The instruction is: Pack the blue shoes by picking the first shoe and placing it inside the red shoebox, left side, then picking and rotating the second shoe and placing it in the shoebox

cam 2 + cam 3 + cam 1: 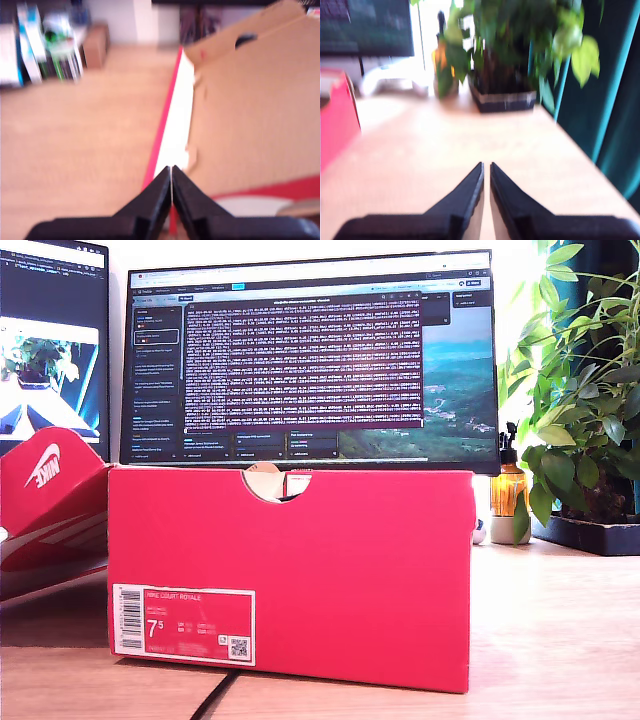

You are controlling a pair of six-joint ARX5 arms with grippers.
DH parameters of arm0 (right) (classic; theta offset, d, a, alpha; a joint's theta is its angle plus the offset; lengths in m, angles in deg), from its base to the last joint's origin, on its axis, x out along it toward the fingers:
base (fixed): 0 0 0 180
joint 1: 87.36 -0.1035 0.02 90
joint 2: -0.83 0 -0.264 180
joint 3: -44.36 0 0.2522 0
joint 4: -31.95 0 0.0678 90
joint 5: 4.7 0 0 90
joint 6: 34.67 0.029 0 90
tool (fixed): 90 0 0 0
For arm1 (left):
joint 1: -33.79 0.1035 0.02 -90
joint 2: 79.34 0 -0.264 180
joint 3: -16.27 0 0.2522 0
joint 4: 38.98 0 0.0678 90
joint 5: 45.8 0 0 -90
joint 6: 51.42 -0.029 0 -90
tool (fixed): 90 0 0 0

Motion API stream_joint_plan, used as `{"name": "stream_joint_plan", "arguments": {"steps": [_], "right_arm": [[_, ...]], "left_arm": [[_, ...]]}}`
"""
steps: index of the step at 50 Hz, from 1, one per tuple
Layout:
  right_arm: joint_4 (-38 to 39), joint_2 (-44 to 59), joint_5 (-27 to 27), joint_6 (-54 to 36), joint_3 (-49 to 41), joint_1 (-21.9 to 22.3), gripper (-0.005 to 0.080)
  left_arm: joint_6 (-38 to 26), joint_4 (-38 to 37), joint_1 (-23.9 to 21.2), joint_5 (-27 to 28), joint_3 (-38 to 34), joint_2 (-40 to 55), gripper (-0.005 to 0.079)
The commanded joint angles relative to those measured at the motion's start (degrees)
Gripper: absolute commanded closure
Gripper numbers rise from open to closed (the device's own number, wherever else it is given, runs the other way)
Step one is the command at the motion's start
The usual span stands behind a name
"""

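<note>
The red shoebox (300, 570) stands in the middle of the exterior view, its label side toward the camera and a half-round notch in its top edge. Its red lid (50, 510) with a white swoosh leans at the exterior view's left. The blue shoes are out of view. My first gripper (171, 171) is shut with nothing in it, above a red-edged sheet of brown cardboard (250, 115); whether that is box or lid I cannot tell. My second gripper (486, 166) is shut and holds nothing, over bare wood, with the shoebox (335, 115) off to one side. Neither arm shows in the exterior view.
A large monitor (310, 360) stands behind the box. At the exterior view's right are a potted plant (585, 440) in a dark tray and an amber pump bottle (508, 490). A black cable (215, 695) runs under the box. A teal curtain (615, 100) hangs past the table edge.
</note>
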Motion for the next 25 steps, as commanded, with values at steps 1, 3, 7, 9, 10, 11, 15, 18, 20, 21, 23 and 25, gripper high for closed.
{"name": "stream_joint_plan", "arguments": {"steps": [1, 3, 7, 9, 10, 11, 15, 18, 20, 21, 23, 25], "right_arm": [[-0.02, -0.35, 0.15, 0.42, 0.02, 0.22, 0.0765], [-0.11, -0.35, 0.13, 0.42, 0.02, 0.22, 0.0765], [-0.11, -0.35, 0.13, 0.42, 0.02, 0.22, 0.0765], [-0.11, -0.35, 0.13, 0.42, 0.02, 0.22, 0.0765], [-0.11, -0.35, 0.13, 0.42, 0.04, 0.22, 0.0765], [-0.11, -0.35, 0.13, 0.42, 0.02, 0.22, 0.0765], [-0.11, -0.35, 0.13, 0.42, 0.04, 0.22, 0.0765], [-0.11, -0.35, 0.13, 0.42, 0.04, 0.22, 0.0765], [-0.11, -0.35, 0.13, 0.42, 0.04, 0.22, 0.0765], [-0.11, -0.35, 0.13, 0.42, 0.04, 0.22, 0.0765], [-0.11, -0.35, 0.13, 0.42, 0.04, 0.22, 0.0765], [-0.11, -0.35, 0.13, 0.42, 0.04, 0.22, 0.0765]], "left_arm": [[0.35, -0.94, -0.15, -0.13, -1.68, -0.15, 0.0754], [0.35, -1.88, -0.15, -0.13, -1.68, -0.15, 0.0754], [0.35, -2.82, -0.15, -0.13, -1.68, -0.13, 0.0754], [0.35, -2.89, -0.15, -0.13, -1.68, -0.15, 0.0754], [0.35, -2.89, -0.15, -0.13, -1.68, -0.15, 0.0754], [0.35, -2.89, -0.15, -0.13, -1.68, -0.15, 0.0754], [0.35, -2.89, -0.15, -0.13, -1.68, -0.15, 0.0754], [0.35, -2.89, -0.15, -0.13, -1.68, -0.15, 0.0754], [0.35, -2.89, -0.15, -0.13, -1.68, -0.15, 0.0754], [0.35, -2.89, -0.15, -0.13, -1.68, -0.15, 0.0754], [0.35, -2.89, -0.15, -0.13, -1.68, -0.15, 0.0754], [0.35, -2.89, -0.15, -0.13, -1.68, -0.15, 0.0754]]}}
